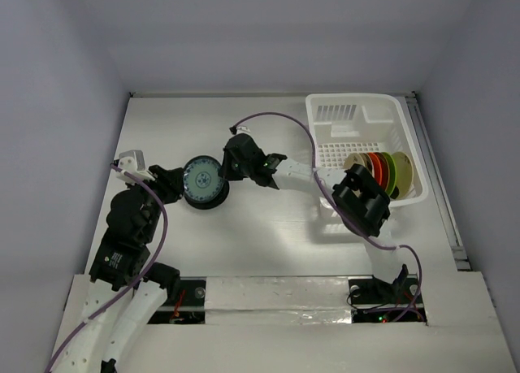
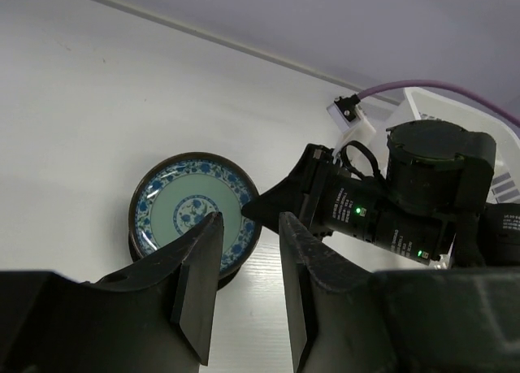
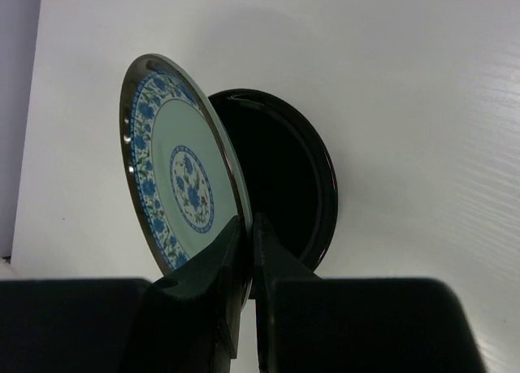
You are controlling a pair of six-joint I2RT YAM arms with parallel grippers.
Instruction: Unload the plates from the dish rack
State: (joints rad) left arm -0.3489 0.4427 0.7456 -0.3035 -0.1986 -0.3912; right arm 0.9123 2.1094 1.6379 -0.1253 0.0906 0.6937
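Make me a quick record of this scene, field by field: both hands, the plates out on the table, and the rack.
right hand: shut on the rim of the blue plate
left hand: open, empty, close beside the blue plate
blue plate: tilted, over the black plate
black plate: flat on the table, left of the rack
rack: far right of the table
rack plates: several, standing on edge inside the rack
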